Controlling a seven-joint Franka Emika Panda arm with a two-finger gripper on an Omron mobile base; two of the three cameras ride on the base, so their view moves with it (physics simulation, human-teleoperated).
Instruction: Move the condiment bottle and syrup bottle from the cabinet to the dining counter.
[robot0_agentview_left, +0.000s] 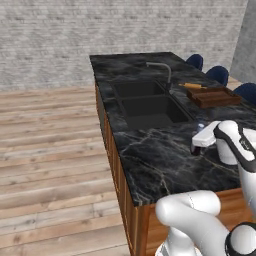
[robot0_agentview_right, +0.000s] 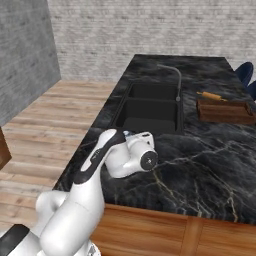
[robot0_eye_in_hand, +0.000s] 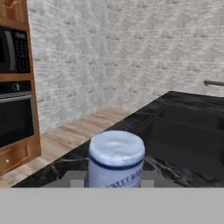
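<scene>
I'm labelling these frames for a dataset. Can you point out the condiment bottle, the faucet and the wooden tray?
condiment bottle (robot0_eye_in_hand: 116, 158): hand view, on its pale cap.
faucet (robot0_agentview_left: 165, 68): left base view, on the curved grey spout.
wooden tray (robot0_agentview_right: 225, 112): right base view, on its near side wall.

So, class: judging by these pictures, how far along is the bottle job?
Done: the arm has reached the dining counter. In hand: the condiment bottle, its pale cap close before the hand camera; whether the fingers grip it is unclear. Left: setting it down; no syrup bottle stands on the counter yet.
</scene>
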